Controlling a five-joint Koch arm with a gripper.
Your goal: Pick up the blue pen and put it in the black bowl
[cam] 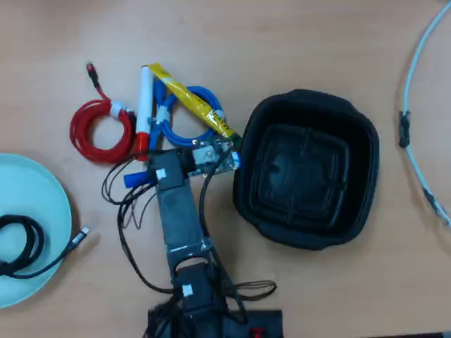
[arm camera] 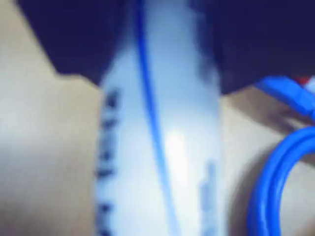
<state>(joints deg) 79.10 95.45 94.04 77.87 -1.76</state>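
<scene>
The gripper point(arm camera: 162, 73) has a dark jaw against each side of the white barrel of the blue pen point(arm camera: 162, 162), clamped on it as far as the blur allows. In the wrist view the barrel runs top to bottom. In the overhead view the gripper point(cam: 211, 156) sits just beside the left rim of the black bowl point(cam: 306, 98). The blue pen point(cam: 135, 179) lies across under it, long axis left to right, blue cap poking out to the left. A blue cable coil point(cam: 204, 95), a yellow wrapped candy bar and a white marker with red cap point(cam: 144, 105) crowd close above. The table point(cam: 296, 42) beyond them lies open.
</scene>
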